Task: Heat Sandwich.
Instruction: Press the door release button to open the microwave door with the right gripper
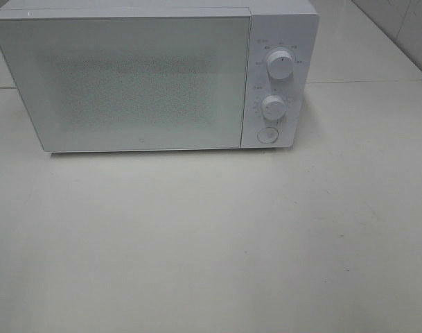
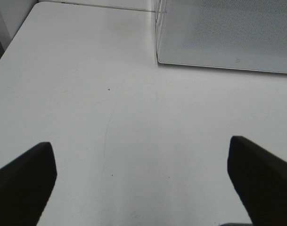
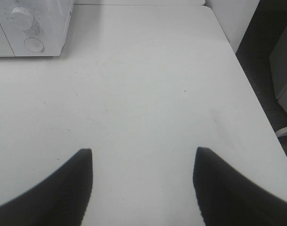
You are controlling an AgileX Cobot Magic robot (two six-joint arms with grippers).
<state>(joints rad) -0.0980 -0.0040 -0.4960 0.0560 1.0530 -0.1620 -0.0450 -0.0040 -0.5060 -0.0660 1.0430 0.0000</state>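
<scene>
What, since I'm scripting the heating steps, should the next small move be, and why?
Probably bring the right gripper toward the round button on the microwave: its door is shut, the jaws stand open and empty, and no sandwich shows.

Microwave (image 1: 141,76) door shut; table (image 1: 211,243) passable.

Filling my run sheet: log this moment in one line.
microwave door shut; sandwich not in view; left hand open, empty; right hand open, empty
</scene>
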